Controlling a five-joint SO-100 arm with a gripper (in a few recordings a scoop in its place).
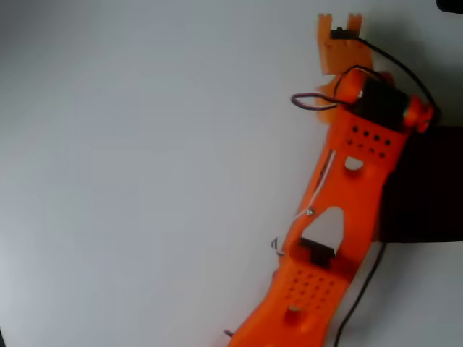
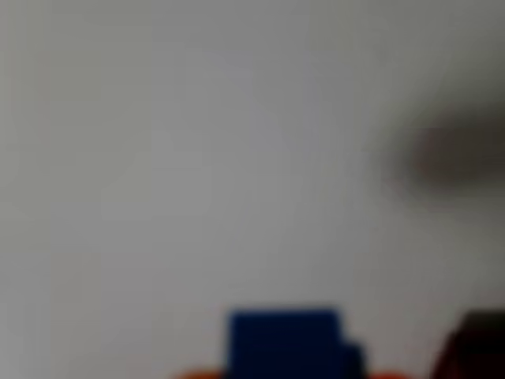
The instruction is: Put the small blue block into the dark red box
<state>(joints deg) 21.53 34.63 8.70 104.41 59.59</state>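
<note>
Pincer (image 1: 340, 22) sits up top in overhead view; can't tell if it's grasping. Small blue block (image 2: 288, 341) looks blurry, right by cam. Dark red box (image 1: 423, 184) is far, so block could drop w/ a weak grip.

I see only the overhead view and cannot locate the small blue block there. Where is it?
Observer: In the wrist view the small blue block sits at the bottom edge, near the centre.
Operator: Does the gripper hold it?
Observer: Orange slivers flank it, but the blur hides any grasp.
Operator: Is the dark red box visible there?
Observer: A dark blurred patch lies at the right; I cannot tell what it is.
</note>
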